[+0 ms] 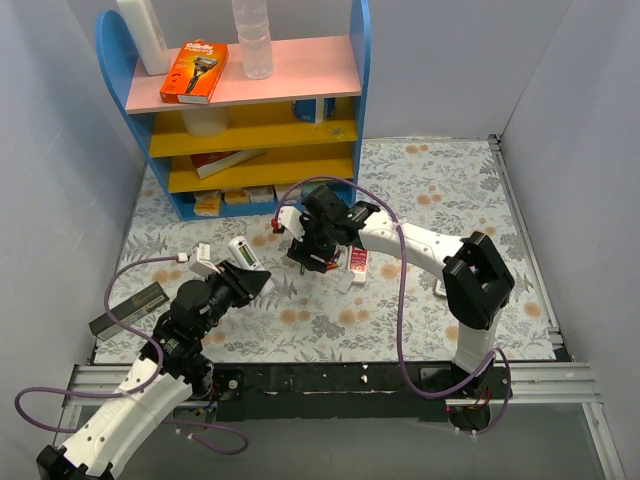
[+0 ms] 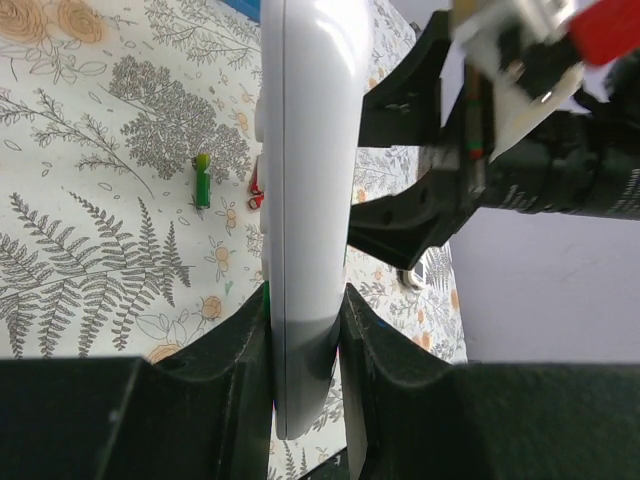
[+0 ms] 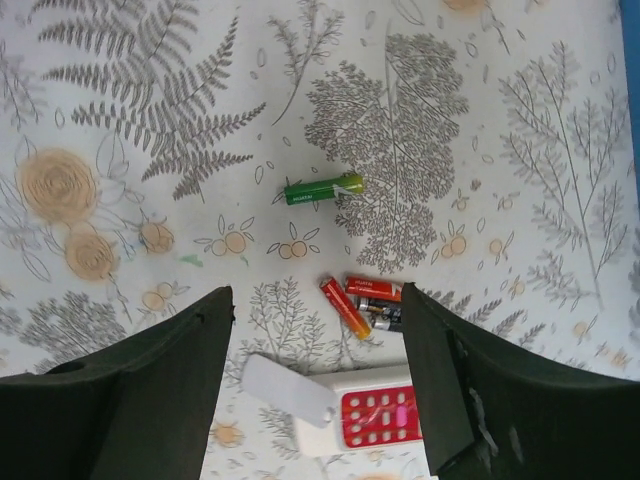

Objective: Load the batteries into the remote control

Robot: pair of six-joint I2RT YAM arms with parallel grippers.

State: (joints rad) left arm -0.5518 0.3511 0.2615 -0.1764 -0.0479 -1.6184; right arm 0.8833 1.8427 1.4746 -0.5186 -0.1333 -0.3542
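My left gripper [image 2: 305,300] is shut on the white remote control [image 2: 305,180], held edge-on above the mat; it also shows in the top view [image 1: 247,253]. My right gripper [image 3: 315,300] is open and empty, hovering over the batteries. A green battery [image 3: 322,188] lies alone. Two red batteries [image 3: 345,307] and two dark ones [image 3: 385,318] lie together beside the right finger. In the left wrist view the green battery [image 2: 202,180] and a red one [image 2: 256,190] lie left of the remote, with the right gripper [image 2: 470,150] close on the right.
A red-and-white remote [image 3: 375,420] with a loose white cover [image 3: 288,390] lies just below the red batteries. A blue shelf unit [image 1: 250,100] stands at the back. A dark oblong object [image 1: 130,310] lies at the mat's left edge.
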